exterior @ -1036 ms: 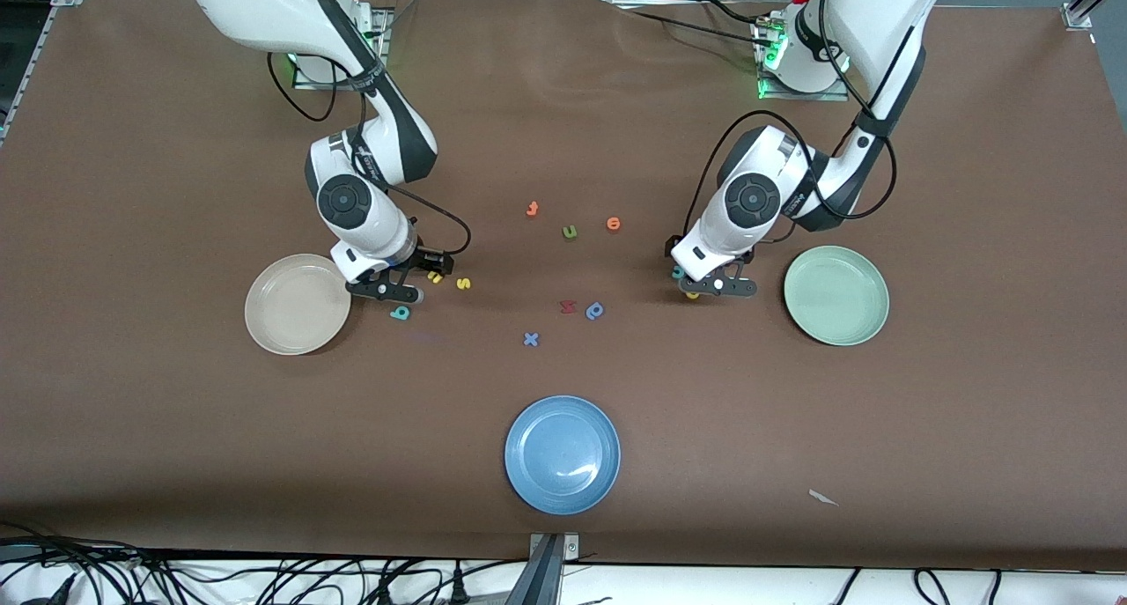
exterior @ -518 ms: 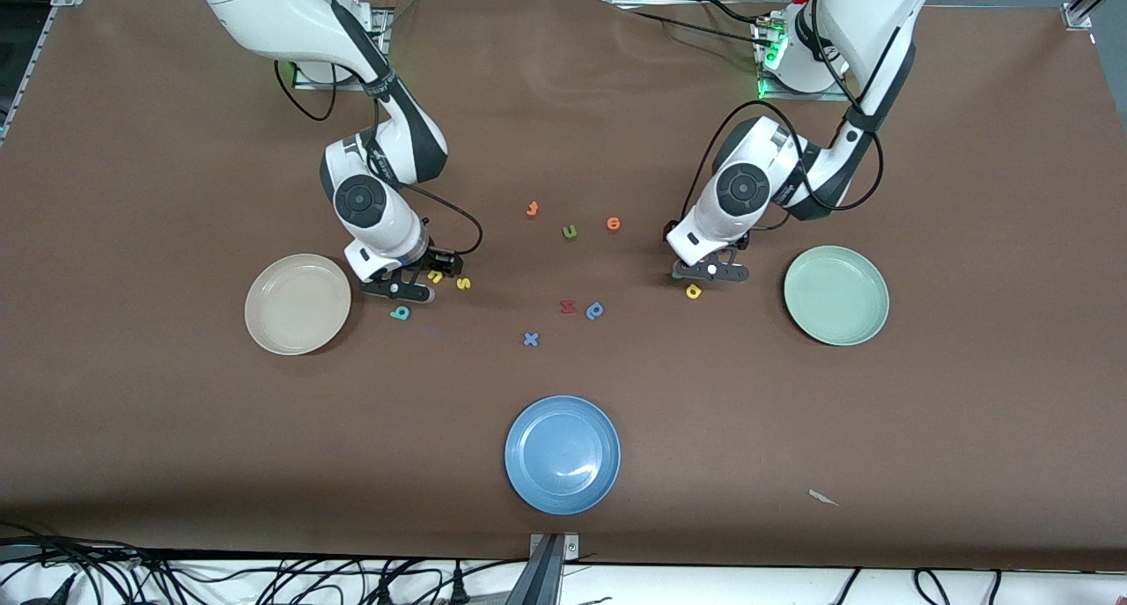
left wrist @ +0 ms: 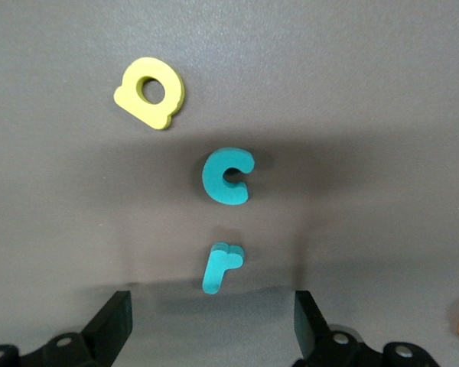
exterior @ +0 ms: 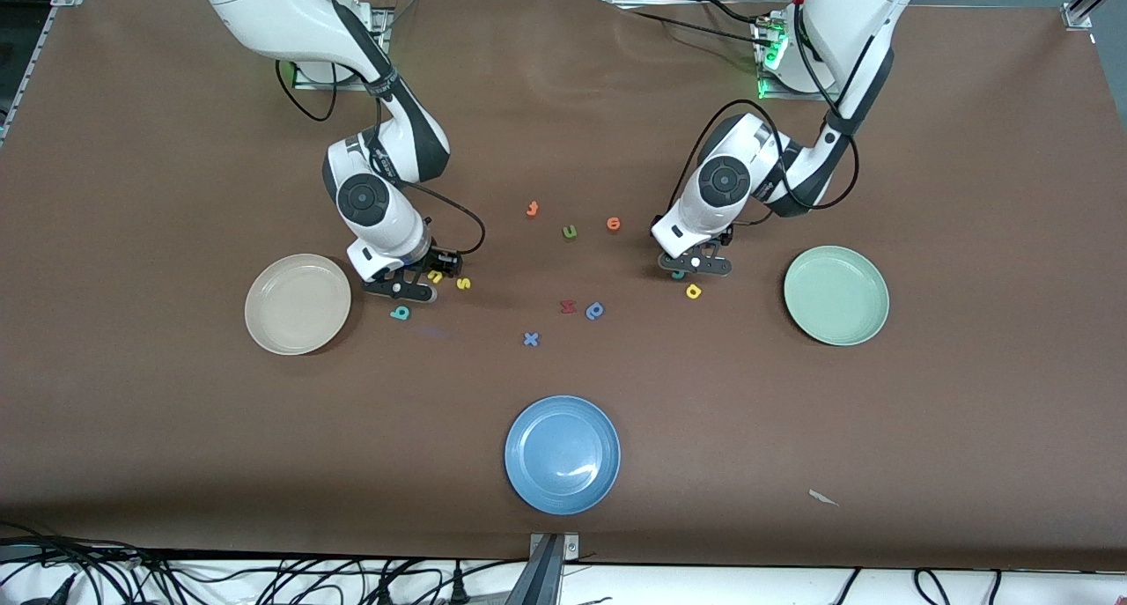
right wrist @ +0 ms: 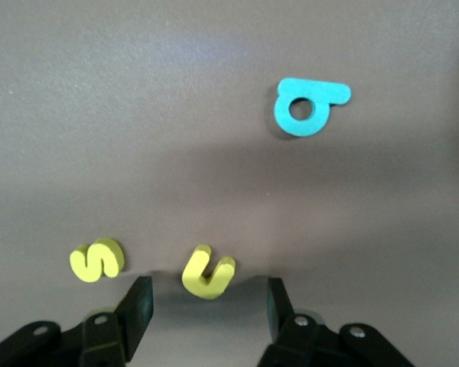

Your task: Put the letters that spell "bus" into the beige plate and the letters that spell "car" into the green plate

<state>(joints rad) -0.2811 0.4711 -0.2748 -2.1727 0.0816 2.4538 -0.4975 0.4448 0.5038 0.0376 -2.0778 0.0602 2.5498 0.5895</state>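
Observation:
Low over the table, my right gripper (right wrist: 208, 306) (exterior: 407, 288) stands open, with the yellow "u" (right wrist: 207, 272) (exterior: 434, 276) just off its fingertips. The yellow "s" (right wrist: 97, 259) (exterior: 463, 283) lies beside the "u". The teal "b" (right wrist: 306, 105) (exterior: 401, 313) lies nearer the camera, next to the beige plate (exterior: 298, 304). My left gripper (left wrist: 213, 325) (exterior: 696, 268) is open and low, the light-blue "r" (left wrist: 220, 267) between its tips. In line with the "r" lie the teal "c" (left wrist: 228, 177) and the yellow "a" (left wrist: 149, 92) (exterior: 693, 291). The green plate (exterior: 836, 295) sits toward the left arm's end.
A blue plate (exterior: 562, 453) sits near the front edge. Loose letters lie mid-table: two orange ones (exterior: 532, 209) (exterior: 614, 224), a green "u" (exterior: 570, 232), a red one (exterior: 568, 306), a dark blue one (exterior: 595, 310) and a blue "x" (exterior: 530, 339). A paper scrap (exterior: 823, 498) lies near the front.
My right gripper has barely moved. My left gripper has moved off the yellow "a", away from the camera and toward mid-table.

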